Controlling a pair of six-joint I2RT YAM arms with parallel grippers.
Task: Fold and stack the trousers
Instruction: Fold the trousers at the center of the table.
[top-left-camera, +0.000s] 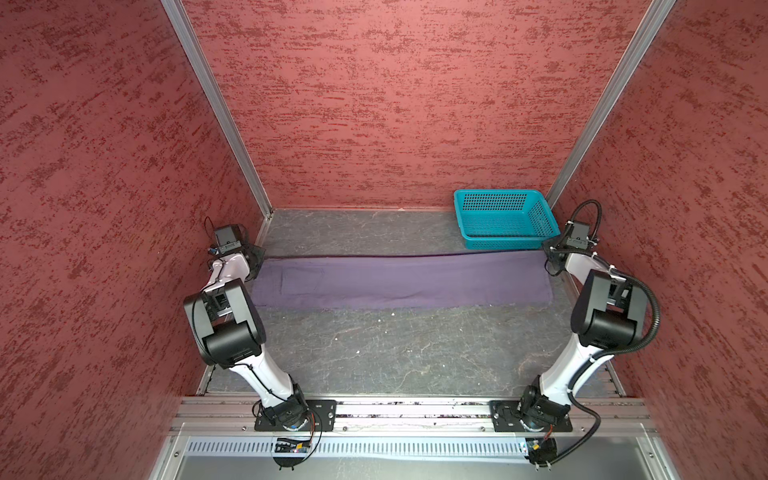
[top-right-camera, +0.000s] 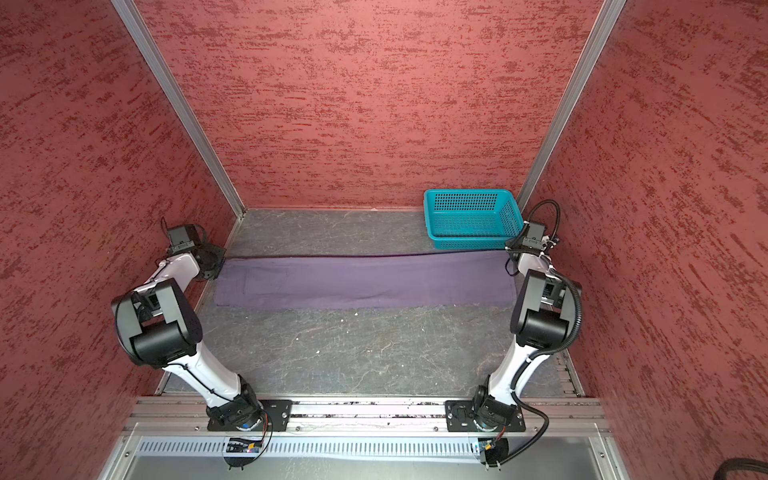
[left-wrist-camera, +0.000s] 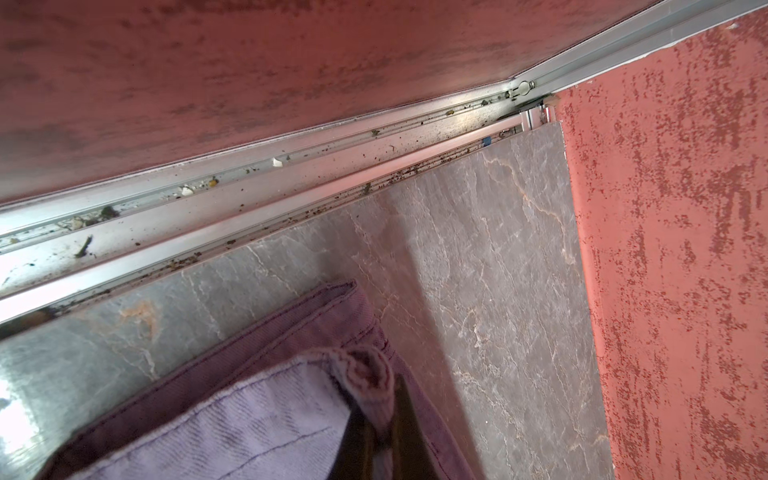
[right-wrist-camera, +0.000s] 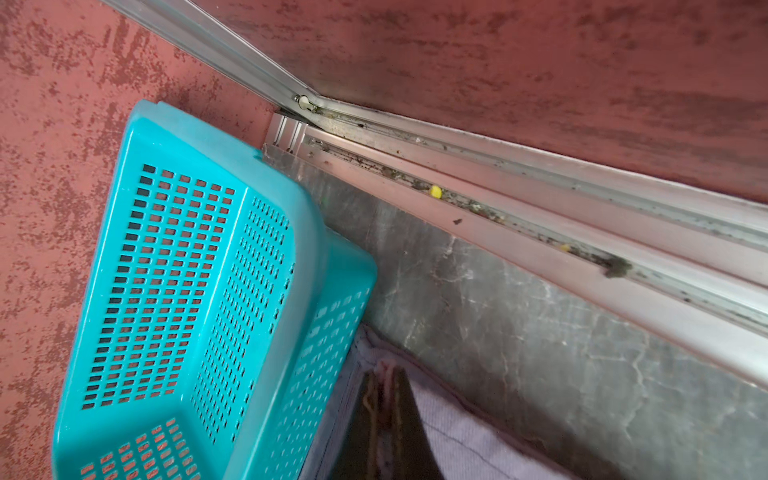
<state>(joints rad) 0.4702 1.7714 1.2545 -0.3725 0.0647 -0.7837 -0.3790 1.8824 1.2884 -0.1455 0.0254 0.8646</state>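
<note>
The muted purple trousers (top-left-camera: 399, 282) (top-right-camera: 361, 282) are stretched as one long strip between my grippers, running left to right, their far edge held up off the grey table. My left gripper (top-left-camera: 256, 255) (top-right-camera: 216, 261) sits at the strip's far left corner. In the left wrist view it (left-wrist-camera: 378, 399) is shut on a rolled bit of the trousers' (left-wrist-camera: 249, 415) hem edge. My right gripper (top-left-camera: 550, 254) (top-right-camera: 512, 254) is at the far right corner, beside the basket. In the right wrist view it (right-wrist-camera: 385, 376) is shut on a pinch of the trousers' (right-wrist-camera: 478, 436) edge.
A teal mesh basket (top-left-camera: 505, 243) (top-right-camera: 473, 243) (right-wrist-camera: 199, 291) stands empty at the back right, touching the trousers' far edge. Red textured walls enclose three sides, with metal rails (left-wrist-camera: 291, 187) along their feet. The grey marbled table (top-left-camera: 395, 353) stretches in front of the strip.
</note>
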